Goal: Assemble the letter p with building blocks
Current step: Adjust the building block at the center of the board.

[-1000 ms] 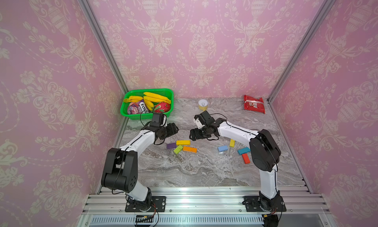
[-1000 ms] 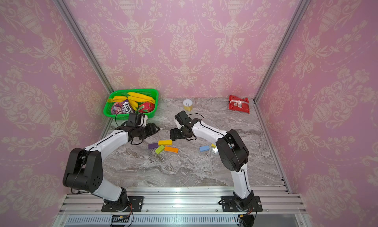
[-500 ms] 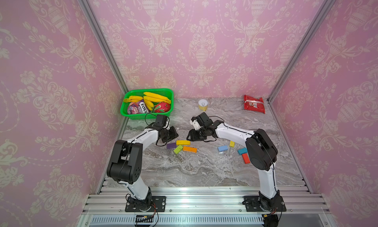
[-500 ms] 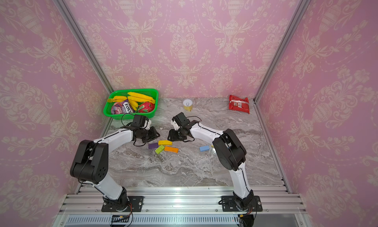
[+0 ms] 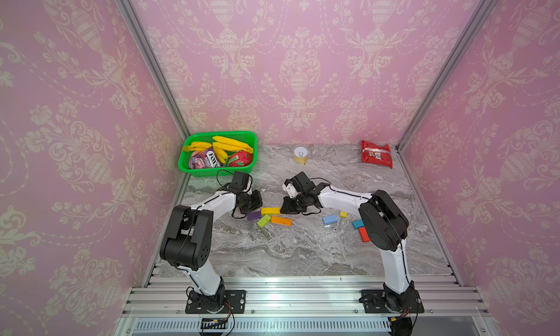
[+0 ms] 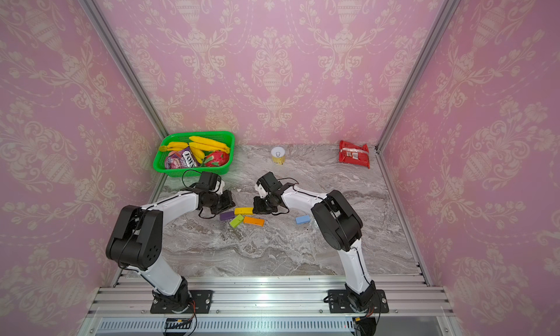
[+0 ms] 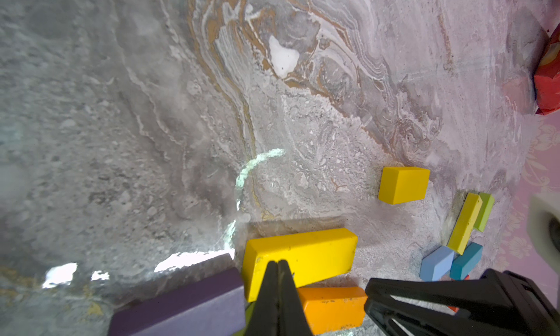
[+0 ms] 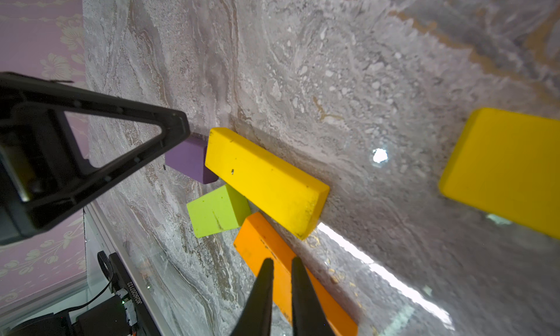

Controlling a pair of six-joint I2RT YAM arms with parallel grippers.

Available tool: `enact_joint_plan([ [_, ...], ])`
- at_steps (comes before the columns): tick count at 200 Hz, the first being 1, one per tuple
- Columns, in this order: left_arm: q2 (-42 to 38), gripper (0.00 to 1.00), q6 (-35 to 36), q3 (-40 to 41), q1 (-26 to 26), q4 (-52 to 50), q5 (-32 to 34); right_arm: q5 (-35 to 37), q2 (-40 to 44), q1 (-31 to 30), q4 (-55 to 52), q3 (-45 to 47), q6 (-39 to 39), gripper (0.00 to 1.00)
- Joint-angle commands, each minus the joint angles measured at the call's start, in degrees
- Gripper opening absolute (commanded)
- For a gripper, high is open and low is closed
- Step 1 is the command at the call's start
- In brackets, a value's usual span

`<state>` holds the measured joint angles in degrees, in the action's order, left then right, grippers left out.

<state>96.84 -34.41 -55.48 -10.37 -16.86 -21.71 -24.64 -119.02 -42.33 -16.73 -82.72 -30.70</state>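
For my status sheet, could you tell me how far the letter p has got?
Done: no p yet; the long yellow block, purple block, lime block and orange block merely cluster together. In hand: nothing; the left gripper is shut, the right gripper nearly so, both empty at them. Left: the whole arrangement, including the light blue block, teal block and red block.

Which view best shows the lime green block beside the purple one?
Right wrist view: the lime green block is large, one end behind the long yellow block. Both top views show it whole but tiny. The left gripper hides nearly all of it in the left wrist view.
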Motion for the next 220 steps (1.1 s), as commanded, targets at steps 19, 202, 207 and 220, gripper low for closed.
enact_joint_plan([
  [19,-0.29,0.0,0.29,1.65,-0.42,-1.37,2.25,2.06,-1.7,-0.33,-0.89,0.21,0.02,0.18],
  [202,6.64,0.0,1.12,-0.64,-2.14,-1.79,1.99,1.38,-8.8,0.23,-3.74,-7.31,0.91,0.18],
  [207,6.97,0.0,1.01,-0.88,-2.13,-1.69,2.16,1.37,-9.02,0.19,-3.91,-7.77,0.93,0.18],
  [220,7.78,0.0,0.84,-1.67,-2.11,-1.75,2.76,1.32,-9.52,0.16,-4.09,-8.86,0.97,0.18],
])
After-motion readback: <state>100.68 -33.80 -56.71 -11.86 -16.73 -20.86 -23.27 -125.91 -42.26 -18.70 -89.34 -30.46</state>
